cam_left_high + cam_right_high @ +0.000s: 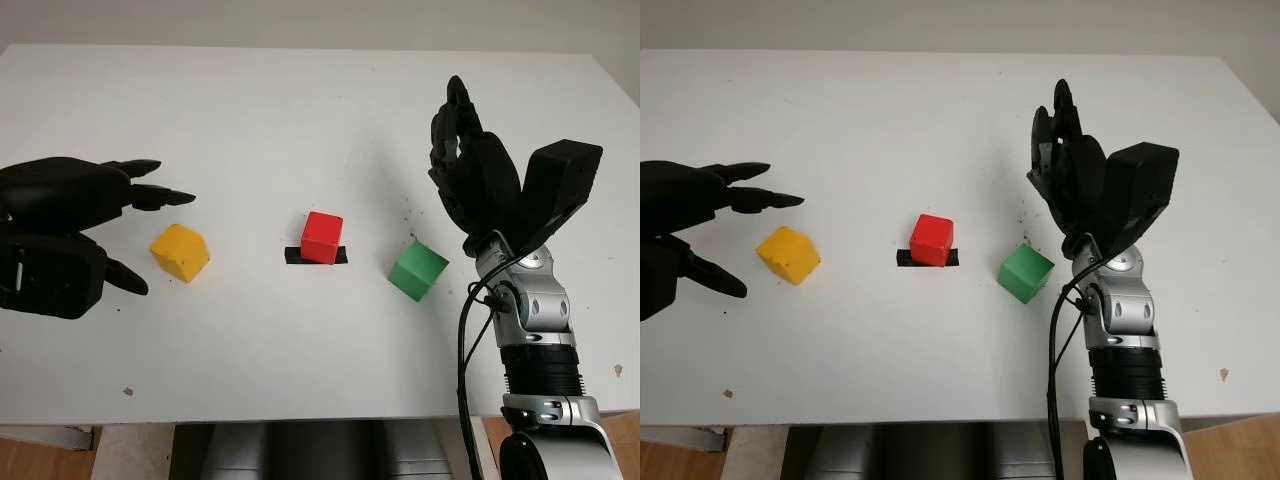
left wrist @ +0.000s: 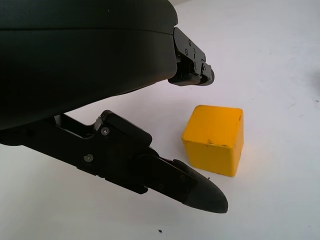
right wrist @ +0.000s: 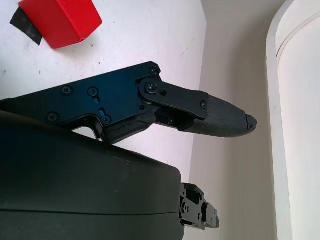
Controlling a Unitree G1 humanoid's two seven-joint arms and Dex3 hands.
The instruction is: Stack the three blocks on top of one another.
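Observation:
A yellow block (image 1: 180, 252) lies on the white table (image 1: 300, 120) at the left. My left hand (image 1: 135, 225) is open just left of it, fingers reaching around its near and far sides without touching; the wrist view shows the yellow block (image 2: 214, 139) between the fingertips (image 2: 202, 194). A red block (image 1: 322, 237) sits at the centre on a strip of black tape (image 1: 316, 256). A green block (image 1: 417, 270) lies to its right. My right hand (image 1: 460, 150) is open, raised above the table behind and right of the green block. The right wrist view shows the red block (image 3: 60, 21).
The table's near edge (image 1: 300, 415) runs below the blocks. Small dark specks mark the surface near the green block. Beyond the far side of the table stands a pale wall (image 3: 235, 75).

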